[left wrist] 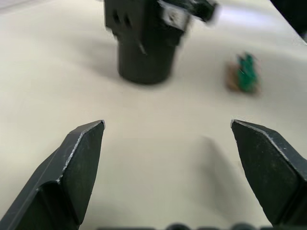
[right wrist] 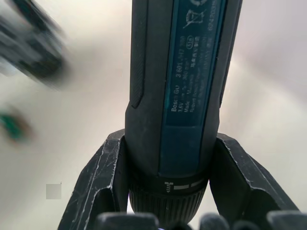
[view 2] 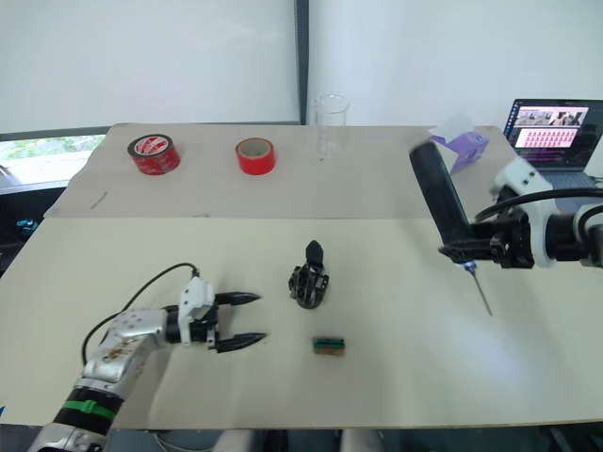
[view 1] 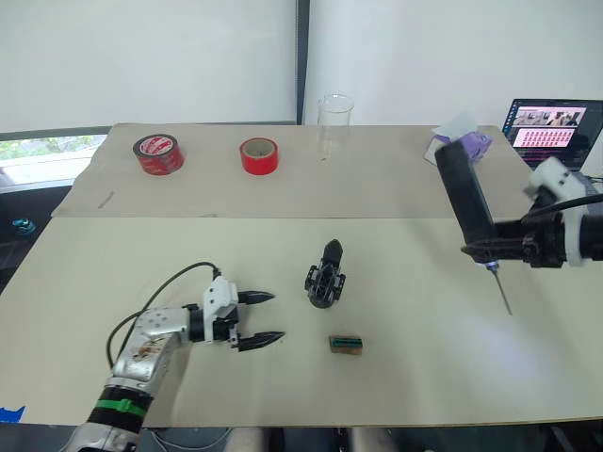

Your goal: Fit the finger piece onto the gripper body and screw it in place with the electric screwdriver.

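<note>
The right hand [view 1: 492, 247] pinches the thick black cylindrical electric screwdriver [view 1: 466, 196] near its tapered end and holds it raised over the beige counter [view 1: 424, 358], thin metal bit pointing down, its tip blurred. The chunky black gripper body [view 1: 326, 277] stands mid-counter with one pointed finger up. The left hand [view 1: 260, 317] moves beside it, fingers spread and empty. A small green-brown block [view 1: 346, 345] lies nearby. Whether the finger piece is fitted cannot be told.

Lab: taped worktable [view 1: 283, 377], beaker [view 1: 334, 125], laptop [view 1: 551, 127].
</note>
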Available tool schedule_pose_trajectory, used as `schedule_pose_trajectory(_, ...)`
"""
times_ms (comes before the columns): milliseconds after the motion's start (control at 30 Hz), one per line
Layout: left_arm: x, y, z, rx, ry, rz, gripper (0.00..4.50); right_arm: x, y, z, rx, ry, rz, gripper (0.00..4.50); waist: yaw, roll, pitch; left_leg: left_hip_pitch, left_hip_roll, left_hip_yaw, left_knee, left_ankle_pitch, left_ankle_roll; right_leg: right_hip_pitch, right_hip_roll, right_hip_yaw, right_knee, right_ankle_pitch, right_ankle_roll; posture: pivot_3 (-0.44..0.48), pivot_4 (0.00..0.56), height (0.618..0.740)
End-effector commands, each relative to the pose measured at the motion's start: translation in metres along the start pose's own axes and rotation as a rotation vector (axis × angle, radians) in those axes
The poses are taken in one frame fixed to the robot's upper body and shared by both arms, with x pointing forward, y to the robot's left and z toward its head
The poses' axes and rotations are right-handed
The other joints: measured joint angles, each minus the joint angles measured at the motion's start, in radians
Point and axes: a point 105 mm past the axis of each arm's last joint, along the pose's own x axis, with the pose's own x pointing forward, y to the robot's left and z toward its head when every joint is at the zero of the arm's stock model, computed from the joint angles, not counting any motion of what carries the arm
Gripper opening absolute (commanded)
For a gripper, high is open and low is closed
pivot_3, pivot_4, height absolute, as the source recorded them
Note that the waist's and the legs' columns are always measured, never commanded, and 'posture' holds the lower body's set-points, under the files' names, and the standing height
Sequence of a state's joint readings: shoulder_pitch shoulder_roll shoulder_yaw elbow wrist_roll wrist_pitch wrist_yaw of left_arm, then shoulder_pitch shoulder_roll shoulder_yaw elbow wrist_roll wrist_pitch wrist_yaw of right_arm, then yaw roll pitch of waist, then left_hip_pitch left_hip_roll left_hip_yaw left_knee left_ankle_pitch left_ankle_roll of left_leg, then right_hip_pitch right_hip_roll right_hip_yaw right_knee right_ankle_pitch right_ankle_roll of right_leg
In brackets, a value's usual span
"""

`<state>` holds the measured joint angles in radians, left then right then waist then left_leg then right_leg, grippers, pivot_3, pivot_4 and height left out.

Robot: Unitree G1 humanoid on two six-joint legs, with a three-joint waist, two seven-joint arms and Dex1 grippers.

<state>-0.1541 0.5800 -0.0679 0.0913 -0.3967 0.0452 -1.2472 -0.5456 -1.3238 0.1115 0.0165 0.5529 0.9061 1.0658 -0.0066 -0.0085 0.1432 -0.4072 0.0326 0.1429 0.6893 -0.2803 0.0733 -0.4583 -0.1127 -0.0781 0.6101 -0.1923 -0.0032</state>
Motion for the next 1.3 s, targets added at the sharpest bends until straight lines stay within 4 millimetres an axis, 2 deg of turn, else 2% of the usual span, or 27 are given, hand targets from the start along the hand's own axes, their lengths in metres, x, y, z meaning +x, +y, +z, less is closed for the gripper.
schedule_pose_trajectory(33,-0.019,-0.007,0.025,0.086,-0.046,-0.014,4.44,0.003,-0.019,-0.02,-0.001,0.123,-0.069,1.93,0.001,0.0,0.002,0.0,0.0,0.0,0.0,0.0,0.0,0.0,0.0,0.0,0.0,0.0,0.0,0.0,0.15,0.74)
schedule_pose_trajectory(133,-0.029,-0.005,0.04,0.102,-0.078,0.027,4.44,0.012,-0.031,-0.04,0.027,0.182,-0.082,1.93,0.009,0.004,0.005,-0.001,0.0,0.0,0.001,0.001,-0.003,0.0,0.0,-0.001,-0.001,0.0,0.001,0.0,0.15,0.74)
schedule_pose_trajectory(233,-0.039,-0.007,0.044,0.082,-0.072,0.043,4.44,0.019,-0.037,-0.05,0.041,0.204,-0.068,1.93,0.013,0.008,0.007,-0.002,-0.001,0.001,0.003,0.003,-0.005,0.0,0.004,-0.001,0.0,0.001,0.002,0.0,0.15,0.74)
schedule_pose_trajectory(333,-0.045,-0.007,0.047,0.09,-0.064,0.063,4.44,0.024,-0.038,-0.051,0.04,0.224,-0.047,1.93,0.011,0.008,0.008,-0.002,0.0,0.002,0.004,0.003,-0.005,0.0,0.005,-0.001,0.0,0.002,0.004,0.0,0.15,0.74)
schedule_pose_trajectory(600,-0.041,-0.005,0.062,0.093,-0.08,0.089,4.44,0.031,-0.051,-0.058,0.073,0.269,-0.064,1.93,0.011,0.008,0.008,-0.001,0.0,0.002,0.005,0.004,-0.005,0.001,0.007,-0.001,0.001,0.001,0.009,0.0,0.15,0.74)
schedule_pose_trajectory(667,-0.042,-0.005,0.064,0.09,-0.078,0.096,4.5,0.031,-0.051,-0.058,0.08,0.27,-0.055,2.94,0.012,0.008,0.008,-0.001,-0.001,0.002,0.006,0.005,-0.007,0.001,0.007,-0.001,0.001,0.004,0.004,0.0,0.15,0.74)
schedule_pose_trajectory(800,-0.049,-0.006,0.064,0.065,-0.059,0.101,4.5,0.025,-0.053,-0.051,0.087,0.251,-0.06,4.22,0.009,0.008,0.008,-0.001,0.0,0.002,0.006,0.005,-0.007,0.002,0.008,-0.001,0.001,0.004,0.004,0.0,0.15,0.74)
schedule_pose_trajectory(833,-0.052,-0.005,0.064,0.063,-0.053,0.113,4.5,0.02,-0.055,-0.047,0.069,0.238,-0.071,4.46,0.008,0.008,0.008,-0.001,0.0,0.002,0.006,0.005,-0.007,0.002,0.008,-0.001,0.001,0.004,0.004,0.0,0.15,0.74)
schedule_pose_trajectory(933,-0.062,0.001,0.063,0.061,-0.032,0.156,4.5,0.004,-0.056,-0.028,-0.025,0.14,-0.087,4.46,0.008,0.008,0.008,-0.001,0.0,0.002,0.006,0.005,-0.007,0.001,0.008,-0.001,0.001,0.004,0.004,0.0,0.15,0.74)
schedule_pose_trajectory(1000,-0.069,0.005,0.061,0.07,-0.013,0.198,4.5,-0.004,-0.047,-0.003,-0.132,-0.021,-0.05,4.46,0.008,0.008,0.008,-0.001,0.0,0.002,0.006,0.005,-0.007,0.002,0.008,-0.001,0.001,0.004,0.005,0.0,0.15,0.74)
schedule_pose_trajectory(1100,-0.08,0.011,0.053,0.105,0.03,0.266,4.5,-0.012,-0.006,0.033,-0.323,-0.345,0.123,4.46,0.009,0.008,0.008,0.001,0.0,0.002,0.005,0.005,-0.008,0.003,0.009,-0.001,0.001,0.003,0.006,0.0,0.15,0.74)
schedule_pose_trajectory(1167,-0.086,0.014,0.046,0.128,0.061,0.303,4.5,-0.01,0.014,0.04,-0.41,-0.509,0.143,4.46,0.009,0.006,0.007,0.002,0.001,0.003,0.005,0.006,-0.009,0.005,0.012,-0.001,0.001,0.003,0.006,0.0,0.15,0.74)
schedule_pose_trajectory(1233,-0.094,0.019,0.035,0.16,0.115,0.369,4.5,0.001,0.039,0.037,-0.513,-0.641,0.131,4.46,0.012,0.002,0.006,0.003,0.002,0.002,0.005,0.007,-0.01,0.006,0.013,-0.001,0.001,0.004,0.006,0.0,0.15,0.74)
schedule_pose_trajectory(1300,-0.097,0.02,0.024,0.186,0.167,0.392,4.5,0.012,0.062,0.025,-0.554,-0.688,0.173,4.46,0.017,0.002,0.006,0.004,0.003,0.001,0.005,0.006,-0.011,0.007,0.015,0.0,0.001,0.003,0.006,0.0,0.15,0.74)
